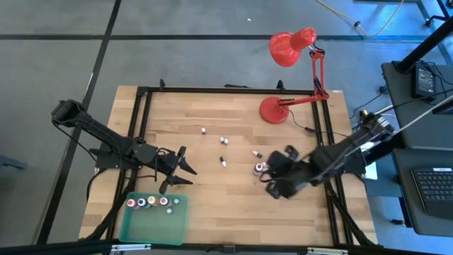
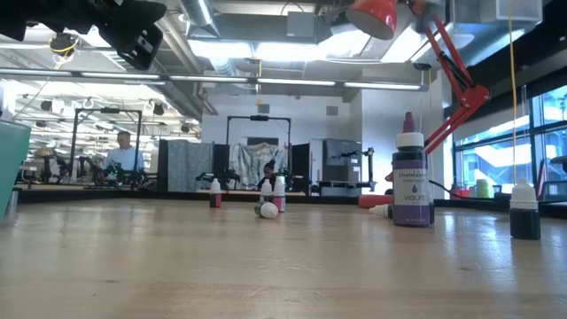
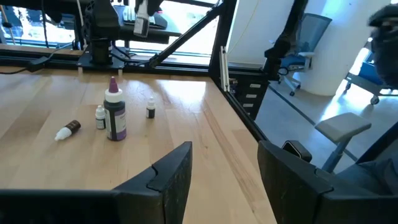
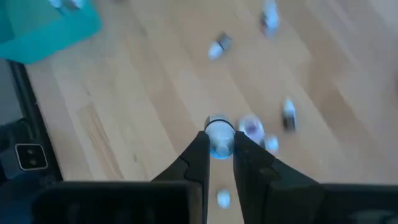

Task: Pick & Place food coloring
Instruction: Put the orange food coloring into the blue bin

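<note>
Several tiny food coloring bottles lie scattered mid-table [image 1: 223, 140], some standing, two lying on their sides [image 3: 67, 129]. A larger violet bottle [image 2: 410, 182] stands among them. More small bottles stand in the green tray [image 1: 152, 219] at the near left. My right gripper [image 4: 219, 140] hangs above the table's right half [image 1: 267, 172], shut on one tiny bottle with a white top. My left gripper [image 3: 224, 180] is open and holds nothing; it stays level just beyond the tray [image 1: 177, 168]. My right gripper pinches a tiny white-topped bottle [image 4: 219, 144] between its two fingertips. The fingers slant down from above, and I see the bottle end on, its round top toward the wrist camera. What lies below the top is hidden by the fingers. The bottle is off the table.
A red desk lamp [image 1: 291, 49] stands on its base [image 1: 272, 110] at the far right corner. A black frame [image 1: 141, 120] runs around the tabletop. A dark bottle [image 2: 524, 213] stands near the right in the low view. Bare wood lies between the tray and the scattered bottles.
</note>
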`<state>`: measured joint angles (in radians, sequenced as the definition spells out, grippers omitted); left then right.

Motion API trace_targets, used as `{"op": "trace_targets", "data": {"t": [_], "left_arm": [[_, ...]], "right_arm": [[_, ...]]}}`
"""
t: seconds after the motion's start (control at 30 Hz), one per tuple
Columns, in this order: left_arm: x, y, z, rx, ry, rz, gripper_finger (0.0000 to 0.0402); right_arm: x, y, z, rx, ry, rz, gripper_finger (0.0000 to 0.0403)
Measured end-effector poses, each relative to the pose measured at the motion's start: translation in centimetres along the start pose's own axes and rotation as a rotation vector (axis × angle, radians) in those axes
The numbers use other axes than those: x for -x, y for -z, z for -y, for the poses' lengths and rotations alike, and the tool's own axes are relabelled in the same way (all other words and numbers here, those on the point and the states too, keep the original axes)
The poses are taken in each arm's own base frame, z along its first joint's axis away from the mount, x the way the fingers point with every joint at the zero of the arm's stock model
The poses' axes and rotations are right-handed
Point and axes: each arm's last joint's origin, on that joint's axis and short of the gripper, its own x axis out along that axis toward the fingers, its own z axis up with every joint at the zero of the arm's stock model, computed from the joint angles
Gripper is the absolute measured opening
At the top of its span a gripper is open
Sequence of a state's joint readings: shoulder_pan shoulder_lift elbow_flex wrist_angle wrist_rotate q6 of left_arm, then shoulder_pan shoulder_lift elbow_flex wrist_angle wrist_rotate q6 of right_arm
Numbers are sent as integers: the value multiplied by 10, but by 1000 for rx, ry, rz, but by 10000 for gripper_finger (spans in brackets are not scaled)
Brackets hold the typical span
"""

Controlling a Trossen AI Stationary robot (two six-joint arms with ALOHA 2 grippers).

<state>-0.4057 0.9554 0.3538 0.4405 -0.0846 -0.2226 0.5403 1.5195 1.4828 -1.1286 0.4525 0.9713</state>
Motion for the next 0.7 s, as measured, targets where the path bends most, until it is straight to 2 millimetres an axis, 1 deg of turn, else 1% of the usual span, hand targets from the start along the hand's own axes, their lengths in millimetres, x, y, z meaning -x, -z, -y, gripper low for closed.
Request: {"op": "trace_targets", "data": {"t": [0.1, 0.23, 0.37, 0.43, 0.53, 0.6, 0.7], "left_arm": [[0, 0, 0, 1, -1, -3, 176], [0, 1, 0, 1, 0, -5, 176], [0, 1, 0, 1, 0, -10, 178], [0, 2, 0, 0, -2, -20, 176], [0, 4, -1, -1, -5, -37, 175], [0, 4, -1, -1, -6, -43, 176], [0, 5, -1, -2, -7, -53, 178]], "right_arm": [[-14, -33, -16, 111, -32, -12, 52], [-38, -75, -34, 227, -121, -67, 52], [-69, -106, -49, 327, -188, -94, 52], [-87, -115, -56, 365, -220, -113, 55], [-114, -123, -64, 410, -272, -156, 62], [-134, -125, -68, 425, -299, -193, 62], [-162, -122, -73, 439, -323, -251, 59]]}}
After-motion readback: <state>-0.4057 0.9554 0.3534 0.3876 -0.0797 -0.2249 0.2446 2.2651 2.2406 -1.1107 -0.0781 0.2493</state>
